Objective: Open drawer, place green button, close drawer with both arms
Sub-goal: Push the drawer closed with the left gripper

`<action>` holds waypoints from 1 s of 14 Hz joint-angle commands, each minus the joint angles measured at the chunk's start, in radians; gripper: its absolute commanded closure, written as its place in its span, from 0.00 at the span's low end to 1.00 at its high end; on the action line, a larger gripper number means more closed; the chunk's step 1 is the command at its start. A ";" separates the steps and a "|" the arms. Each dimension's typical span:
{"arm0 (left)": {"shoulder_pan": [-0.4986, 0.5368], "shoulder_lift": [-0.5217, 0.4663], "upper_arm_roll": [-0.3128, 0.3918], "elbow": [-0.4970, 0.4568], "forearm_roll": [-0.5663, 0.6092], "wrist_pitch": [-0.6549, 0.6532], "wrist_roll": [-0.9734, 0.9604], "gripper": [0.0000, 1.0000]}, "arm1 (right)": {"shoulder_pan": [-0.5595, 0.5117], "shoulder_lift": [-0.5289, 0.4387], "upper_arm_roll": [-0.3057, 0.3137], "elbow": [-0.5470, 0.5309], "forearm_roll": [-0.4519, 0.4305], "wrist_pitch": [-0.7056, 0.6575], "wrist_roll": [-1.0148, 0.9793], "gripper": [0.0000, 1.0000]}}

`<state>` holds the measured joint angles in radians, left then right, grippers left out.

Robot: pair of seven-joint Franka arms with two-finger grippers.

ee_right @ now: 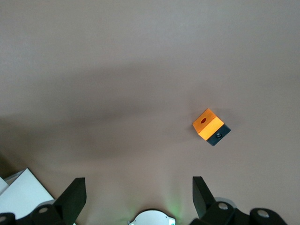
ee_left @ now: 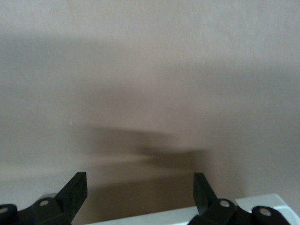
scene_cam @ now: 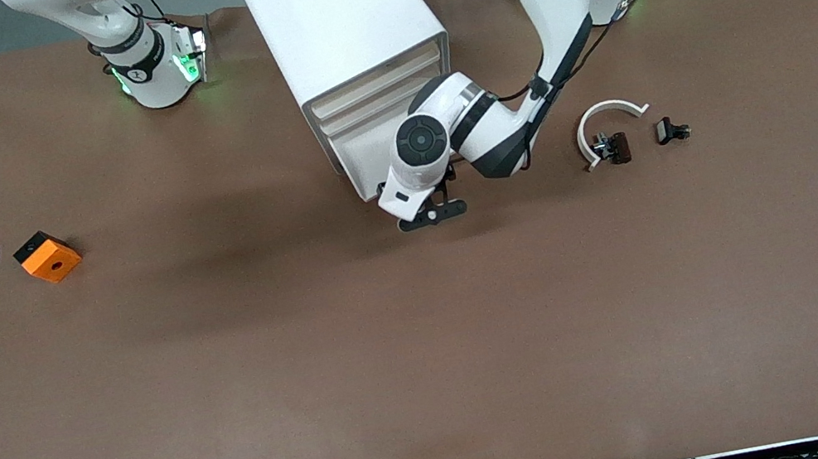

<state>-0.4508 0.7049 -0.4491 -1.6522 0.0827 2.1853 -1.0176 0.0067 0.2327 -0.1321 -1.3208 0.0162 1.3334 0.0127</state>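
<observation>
The white cabinet stands near the robots' bases, its cream drawer fronts facing the front camera. My left arm's wrist covers the lower fronts, so I cannot tell whether any drawer is pulled out. My left gripper hangs low over the table just in front of the cabinet. In the left wrist view it is open and empty, with a white edge beside it. My right gripper is open and empty, high over its own base, and at the left edge of the front view. The button is not in view.
An orange block with a hole lies toward the right arm's end; it also shows in the right wrist view. Black clip pieces and a white curved band lie toward the left arm's end.
</observation>
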 commanded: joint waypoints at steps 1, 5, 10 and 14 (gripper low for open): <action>0.021 -0.045 -0.051 -0.061 0.014 -0.004 -0.047 0.00 | -0.056 -0.018 0.014 0.044 0.001 -0.042 -0.010 0.00; 0.023 -0.035 -0.083 -0.061 0.003 -0.012 -0.076 0.00 | -0.056 -0.029 0.014 0.098 0.008 -0.115 -0.008 0.00; 0.138 0.039 -0.219 -0.060 -0.057 -0.060 -0.079 0.00 | -0.056 -0.113 0.016 0.088 0.024 -0.092 -0.010 0.00; 0.170 0.059 -0.258 -0.058 -0.167 -0.099 -0.085 0.00 | -0.054 -0.167 0.016 0.008 0.022 -0.080 -0.014 0.00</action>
<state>-0.2980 0.7610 -0.6817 -1.7089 -0.0241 2.1105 -1.0925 -0.0396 0.1164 -0.1263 -1.2383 0.0285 1.2347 0.0092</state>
